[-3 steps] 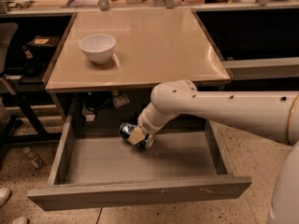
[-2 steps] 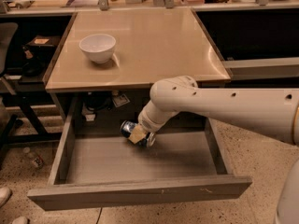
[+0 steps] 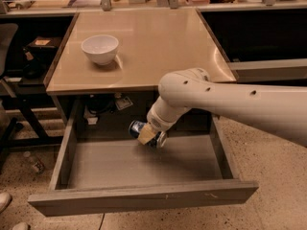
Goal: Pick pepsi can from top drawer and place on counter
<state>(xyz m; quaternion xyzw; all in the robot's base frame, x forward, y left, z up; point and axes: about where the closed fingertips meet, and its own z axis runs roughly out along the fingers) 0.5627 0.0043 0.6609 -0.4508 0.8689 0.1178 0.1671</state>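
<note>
The pepsi can is dark blue with a silver end and lies tilted on its side, held a little above the grey floor at the back of the open top drawer. My gripper reaches down into the drawer from the right on a thick white arm and is shut on the can, with a pale finger pad across its body. The beige counter lies above the drawer, its front edge just above the gripper.
A white bowl stands on the counter's left part. Cables and tags hang under the counter at the drawer's back. A dark chair and shelving stand at the left. A small bottle lies on the speckled floor.
The gripper with the can has risen slightly and stayed over the drawer's back middle. The arm has shifted little.
</note>
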